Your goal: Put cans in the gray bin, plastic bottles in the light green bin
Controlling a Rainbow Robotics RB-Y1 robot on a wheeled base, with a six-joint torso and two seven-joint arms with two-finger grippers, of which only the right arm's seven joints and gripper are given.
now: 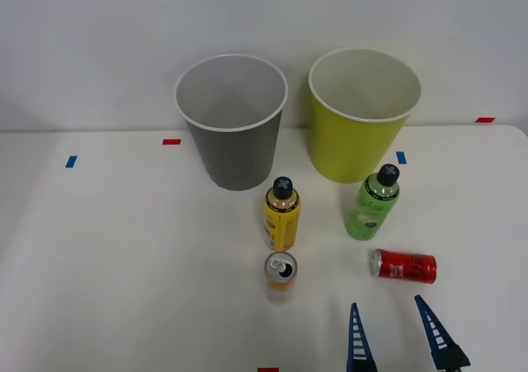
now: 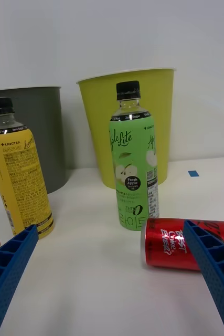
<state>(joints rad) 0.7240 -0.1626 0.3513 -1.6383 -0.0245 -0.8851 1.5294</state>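
Fingers of the right gripper [image 1: 399,332] spread wide, empty; red can [image 1: 403,266] lies just ahead.

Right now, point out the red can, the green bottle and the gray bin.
red can [image 1: 404,266], front view, on its side wall.
green bottle [image 2: 134,173], right wrist view, on its label.
gray bin [image 1: 233,153], front view, on its outer wall.

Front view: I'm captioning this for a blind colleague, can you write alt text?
On a white table, an open blue gripper hovers near a red can lying on its side. A yellow bottle, a green bottle and an orange can stand upright, in front of a gray bin and a light green bin.
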